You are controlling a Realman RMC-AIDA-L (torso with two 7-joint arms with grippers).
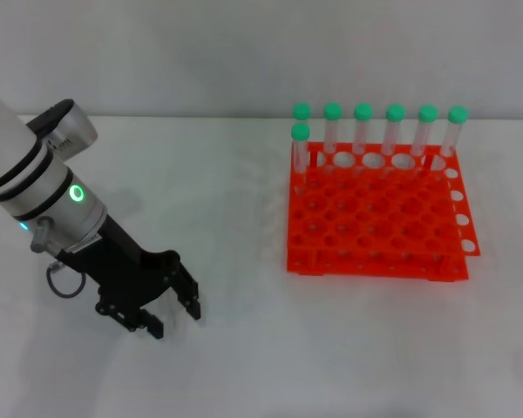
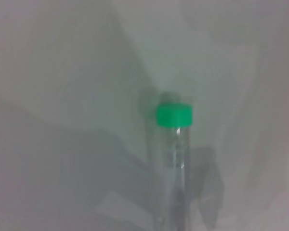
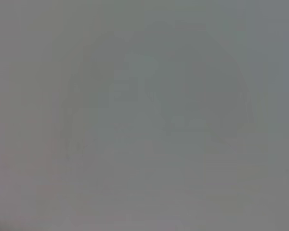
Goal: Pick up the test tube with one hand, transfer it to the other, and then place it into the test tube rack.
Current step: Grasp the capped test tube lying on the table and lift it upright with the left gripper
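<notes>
A clear test tube (image 2: 176, 159) with a green cap shows in the left wrist view, lying against the white table. The head view does not show it; my left gripper (image 1: 173, 320) hangs low over the table's front left, open, with bare table showing between its black fingers (image 1: 193, 306). Whether the fingers touch the tube I cannot tell. The orange-red test tube rack (image 1: 375, 231) stands to the right of the gripper, well apart from it. My right gripper is out of view; its wrist view is only blank grey.
Several green-capped tubes (image 1: 363, 131) stand upright along the rack's back row, and one more (image 1: 301, 148) stands at its left edge just in front. The white table (image 1: 244, 348) stretches between gripper and rack.
</notes>
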